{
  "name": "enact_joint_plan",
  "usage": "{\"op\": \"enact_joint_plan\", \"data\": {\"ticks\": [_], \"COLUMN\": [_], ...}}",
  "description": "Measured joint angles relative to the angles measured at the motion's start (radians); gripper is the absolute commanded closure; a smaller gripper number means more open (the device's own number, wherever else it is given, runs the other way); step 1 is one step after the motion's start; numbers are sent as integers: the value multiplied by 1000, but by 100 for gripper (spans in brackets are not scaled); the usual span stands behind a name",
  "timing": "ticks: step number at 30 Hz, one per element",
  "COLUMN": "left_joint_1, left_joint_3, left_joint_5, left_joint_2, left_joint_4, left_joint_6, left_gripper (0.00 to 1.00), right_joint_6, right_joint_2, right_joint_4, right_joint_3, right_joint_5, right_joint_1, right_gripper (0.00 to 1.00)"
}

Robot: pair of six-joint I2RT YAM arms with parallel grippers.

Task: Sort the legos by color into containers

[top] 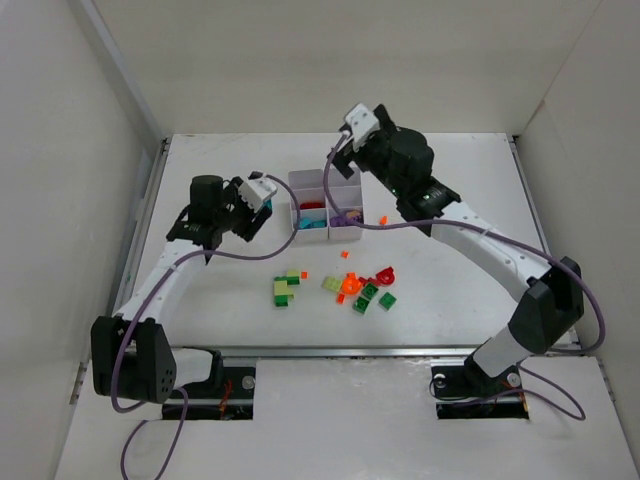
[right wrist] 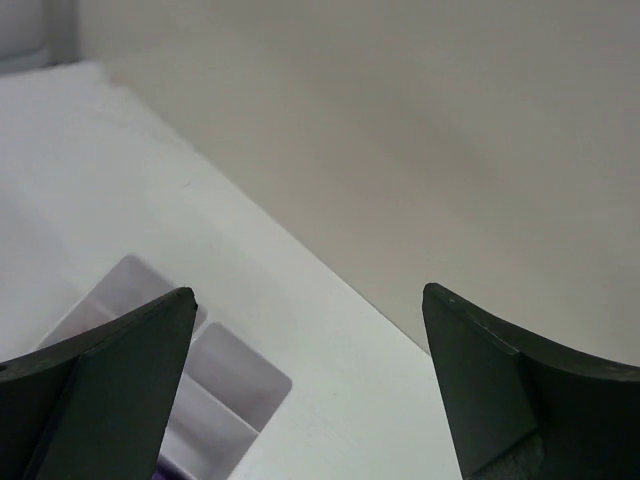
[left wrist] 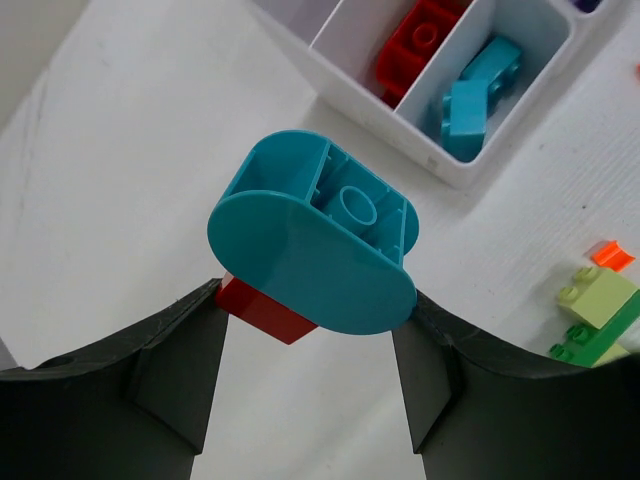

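Between the fingers (left wrist: 170, 370) of the left gripper (left wrist: 312, 305), pinching a teal lego (left wrist: 320, 250) with one rounded end, turning its hollow underside toward the wrist camera and pressing partly closed jaws against its two sides. Showing a small red piece (left wrist: 265, 310) just under that lego's edge by one finger, not possible to tell whether stuck to it. Hovering with this load above the white table (top: 450, 290), just left of the white organiser box (left wrist: 420, 150) and apart from it. Keeping, inside the box's left column, a red brick (left wrist: 415, 45) in one compartment and teal bricks (left wrist: 475, 95) in the next one toward the arms; keeping purple pieces (top: 345, 218) in the right column's nearest compartment. Leaving the loose pile (top: 360, 290) lying on the table between the box and the arm bases: green and yellow-green bricks (top: 285, 290) at its left, an orange piece (top: 349, 285) in the middle, a red block (top: 385, 273) and a dark green block (top: 387, 300) at its right, with a tiny orange bit (top: 383, 219) lying apart, just right of the box. Hanging over the box's far end, spreading the right gripper (right wrist: 308, 300) wide, fingertips far apart. Reaching in from the near edge with both arms, trailing purple cables (top: 250, 255). Closing the table in on three sides with pale walls (top: 300, 60).
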Motion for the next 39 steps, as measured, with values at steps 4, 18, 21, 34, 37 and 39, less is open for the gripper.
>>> {"op": "enact_joint_plan", "data": {"ticks": [4,18,21,34,37,39], "left_joint_1": [-20,-128,-165,-205,-205,-205], "left_joint_3": [31,42,42,50,50,50], "left_joint_5": [89,256,178,-32,-45,-59], "left_joint_2": [-1,-29,-29,-19,-19,-14], "left_joint_4": [8,39,60,107,106,102], "left_joint_6": [101,291,285,245,238,235], "left_gripper": [100,100,100,100,100,100], "right_joint_6": [113,475,532,645,661,668], "right_joint_2": [-39,181,214,304,342,362], "right_joint_4": [77,-128,-155,-201,-216,-224], "right_joint_3": [-16,173,182,235,257,280], "right_joint_5": [109,-516,-549,-575,-584,-610], "right_joint_1": [-5,-5,-2,-2,-3,-2], "right_gripper": [0,0,0,10,24,43]}}
